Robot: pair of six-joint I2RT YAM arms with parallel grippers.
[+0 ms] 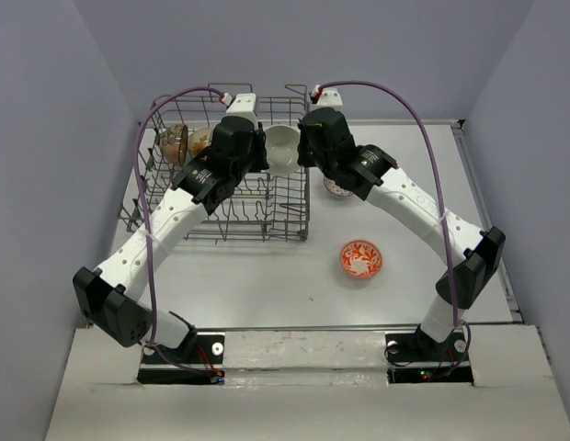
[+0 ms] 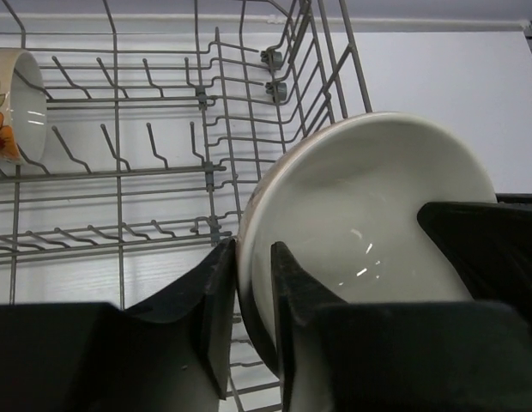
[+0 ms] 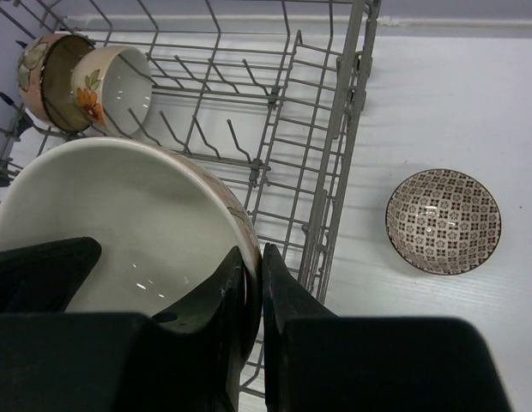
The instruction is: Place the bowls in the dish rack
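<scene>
Over the dish rack's right-hand wall: a round, glazed ceramic, bowl, white inside and patterned outside, hangs tipped on edge above the large rectangular grey wire dish rack (image 1: 257, 220), an arm at either side. Whether it touches the tines cannot be told.
Left gripper (image 2: 253, 318): narrowed onto the bowl's rim, one finger outside the wall and one inside. The inside one still stands clear of the wall.
Right gripper (image 3: 251, 300): pinched tight on the opposite rim of the same bowl, with the wall sandwiched between its fingers.
Already in the rack: two flower-painted bowls on edge at the far left corner, one pale inside (image 3: 120, 86), one browner (image 3: 43, 73).
Outside the rack: a brown-and-white patterned bowl (image 3: 444, 221) just beyond the right wall, and an orange-red bowl (image 1: 361, 259) with white pattern off the near right corner. Both sit upright on the pale table (image 1: 267, 276).
Handling: likely stiff, brittle and slick with glaze, and weighty enough to swing in a rim pinch. A knock on the wires could chip it.
Where to hold: the rim, with the wall between the pads, seems the only purchase. A deep bite should resist slipping.
Writing: no brand, label or lettering is readable anywhere.
</scene>
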